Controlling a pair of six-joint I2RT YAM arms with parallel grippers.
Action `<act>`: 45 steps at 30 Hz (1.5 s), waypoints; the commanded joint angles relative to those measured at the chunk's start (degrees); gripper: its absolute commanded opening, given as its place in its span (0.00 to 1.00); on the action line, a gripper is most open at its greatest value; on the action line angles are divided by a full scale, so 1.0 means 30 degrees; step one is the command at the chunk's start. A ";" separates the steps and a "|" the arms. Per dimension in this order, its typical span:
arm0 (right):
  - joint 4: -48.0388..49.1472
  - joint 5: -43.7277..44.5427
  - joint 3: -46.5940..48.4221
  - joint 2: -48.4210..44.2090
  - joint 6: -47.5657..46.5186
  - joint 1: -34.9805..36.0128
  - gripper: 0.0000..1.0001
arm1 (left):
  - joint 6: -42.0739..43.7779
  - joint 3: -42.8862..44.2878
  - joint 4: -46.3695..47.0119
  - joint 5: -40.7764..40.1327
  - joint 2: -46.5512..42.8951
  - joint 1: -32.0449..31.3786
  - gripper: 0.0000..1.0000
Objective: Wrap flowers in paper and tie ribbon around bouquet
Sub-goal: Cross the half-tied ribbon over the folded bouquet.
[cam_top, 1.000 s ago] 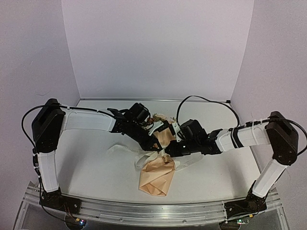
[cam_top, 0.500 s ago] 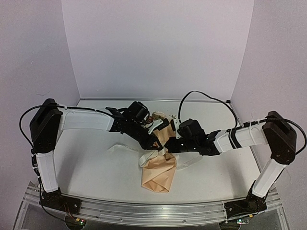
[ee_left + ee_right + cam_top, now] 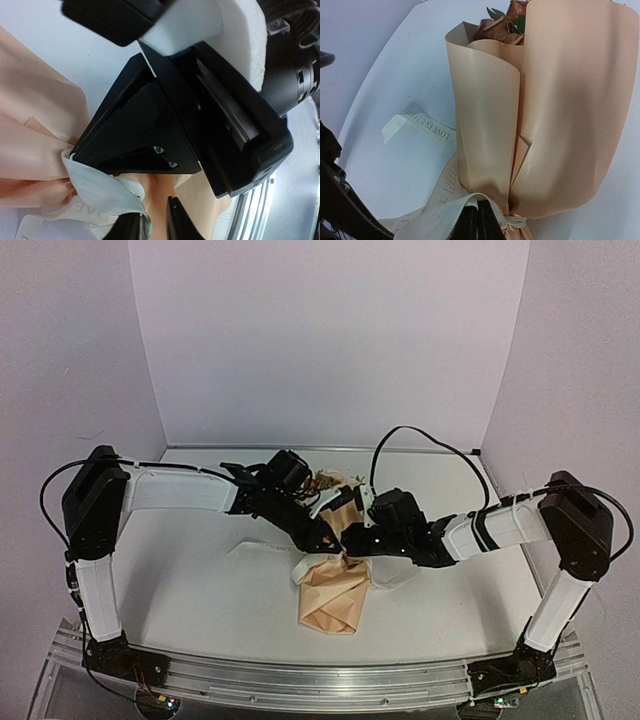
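Seen from above, a loose tail of the cream-white lettered fabric ribbon (image 3: 432,128) lies toward 9 o'clock across the white bench (image 3: 190,580). The left gripper (image 3: 154,227), at 10 o'clock from the cinched waist of the tan kraft-paper bouquet (image 3: 335,602), has its jaws a little apart, with ribbon lying against one finger. The bouquet lies along the 12-to-6 line, its rust-brown roses (image 3: 325,483) at 12. The right gripper (image 3: 478,222), reaching in from 3 o'clock, is pinched together on the ribbon at that waist. The loose tail is on the left arm's side, so that arm looks better placed to collect it.
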 commanded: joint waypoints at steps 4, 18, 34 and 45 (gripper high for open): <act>0.1954 -0.0389 -0.0609 0.0366 -0.0149 -0.0041 0.00 | 0.0005 0.0595 0.0696 -0.0423 -0.0158 0.0036 0.46; 0.2932 -0.1128 -0.1038 0.0649 0.0090 -0.0363 0.00 | -0.1918 -0.0824 0.3079 0.1137 -0.0951 0.1530 0.54; 0.2406 -0.1219 -0.0978 0.0197 -0.0828 -0.0422 0.00 | -0.1644 0.0358 0.1771 0.4429 -0.0076 0.1964 0.26; 0.1755 -0.1354 -0.0509 -0.0017 -0.1606 -0.0412 0.00 | -0.1657 0.1229 0.0778 0.5827 0.1484 0.1963 0.20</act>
